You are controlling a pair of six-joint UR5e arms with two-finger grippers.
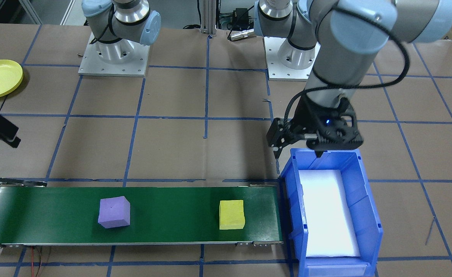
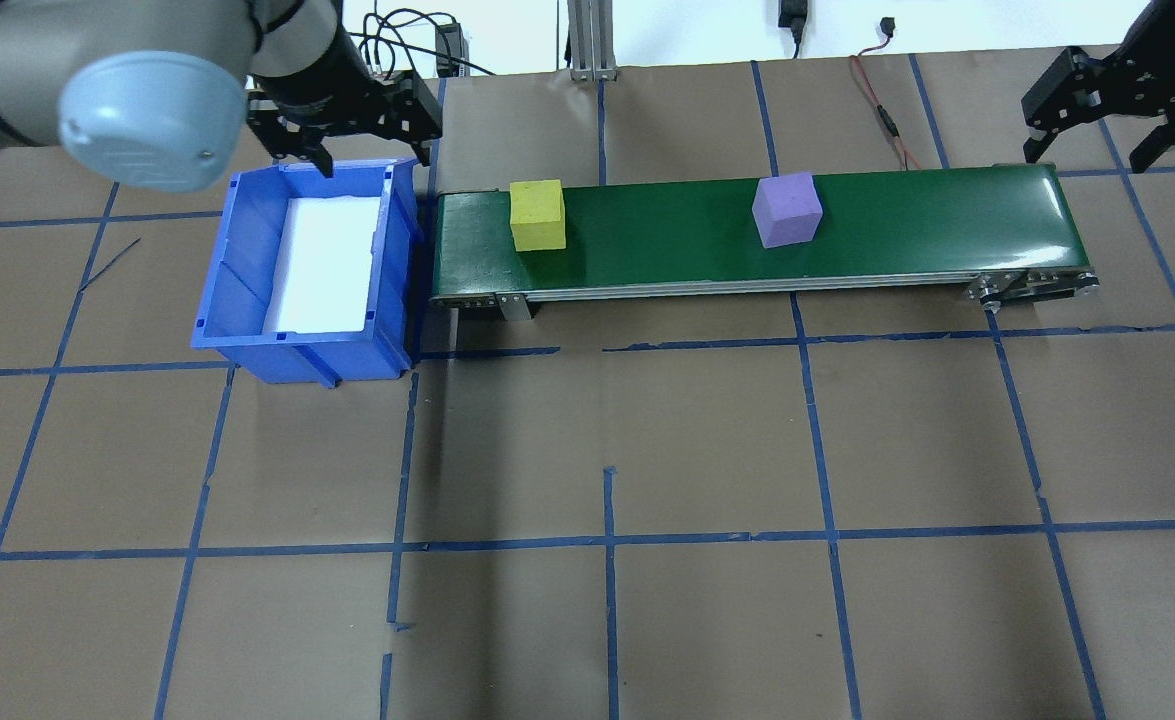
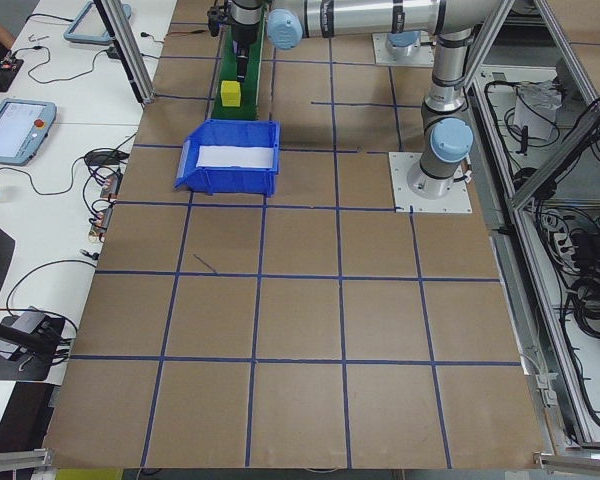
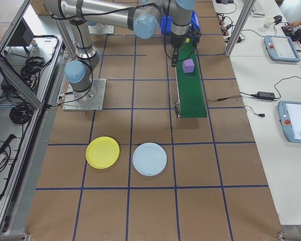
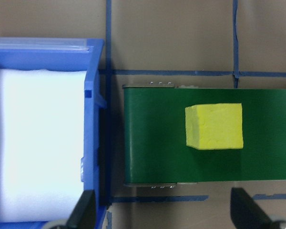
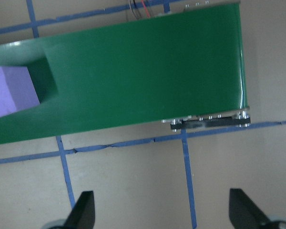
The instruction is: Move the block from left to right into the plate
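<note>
Yellow block point(image 2: 537, 214) sits on the green conveyor belt point(image 2: 897, 225) near its left end, just beside the blue bin point(image 2: 247, 250). Purple block point(image 2: 787, 209) sits further along the same belt, toward the right arm's side. Neither is held.

Left pincer point(image 2: 345, 135) hangs by the belt's left end, beside the bin, fingers apart, nothing between them. From it the yellow block lies off toward the belt side, near but not below; in the left wrist view the block point(image 5: 213, 126) shows ahead and right of centre, between the two fingertips' lines. Block is roughly cubic, so no long axis to speak of; faces look squared w/ the belt edges.

Right pincer point(image 2: 1097, 120) hangs near the belt's right end, fingers apart, empty. Purple block point(image 6: 12, 93) shows only at the edge of the right wrist view, well back along the belt from that pincer.

Judgement: left arm is nearer the yellow block, right arm nearer the purple one and the plate point(image 4: 103, 152) (pale yellow, on the table well beyond the belt's right end, beside a pale blue plate point(image 4: 149, 158)). Nothing is in either plate yet.
</note>
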